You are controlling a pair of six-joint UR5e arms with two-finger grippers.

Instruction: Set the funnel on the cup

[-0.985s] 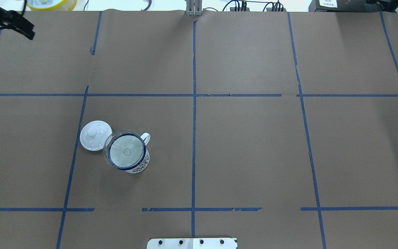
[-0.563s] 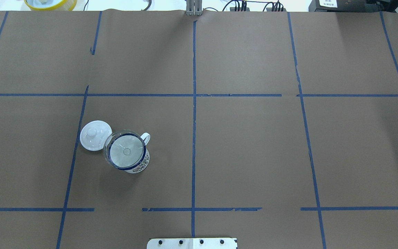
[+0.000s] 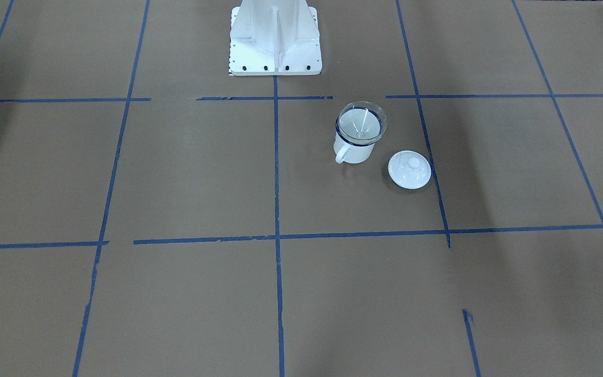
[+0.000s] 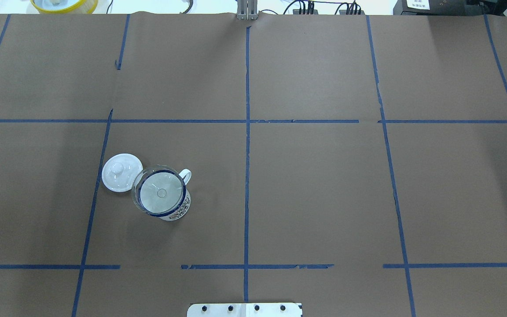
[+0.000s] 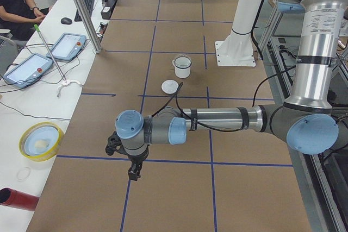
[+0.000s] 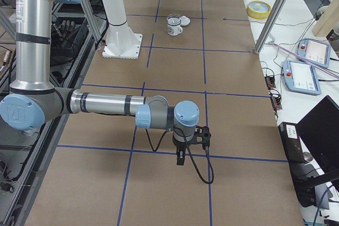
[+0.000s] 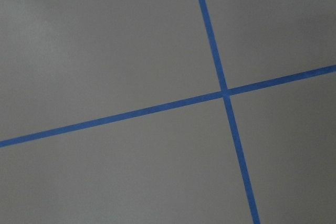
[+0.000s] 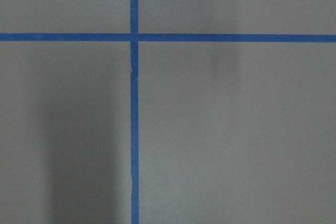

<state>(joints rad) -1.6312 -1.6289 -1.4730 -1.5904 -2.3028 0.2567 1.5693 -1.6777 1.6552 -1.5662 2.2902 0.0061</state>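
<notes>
The funnel (image 4: 161, 193) is sitting in the cup (image 3: 354, 152), left of centre on the surface (image 4: 324, 176); a lid (image 4: 121, 172) is lying just beside it, further left; the left end effector (image 5: 132, 172) and right end effector (image 6: 180, 158) are hanging over the far ends; both are spread wide.

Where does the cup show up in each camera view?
Exterior front-facing: cup upper middle, just right of centre.
Overhead exterior: cup lower left.
Exterior left: cup upper centre, far.
Exterior right: cup top centre, far.
Left wrist-mounted: not in it.
Right wrist-mounted: not in it.
Shared landmark: the white lid beside it.
</notes>
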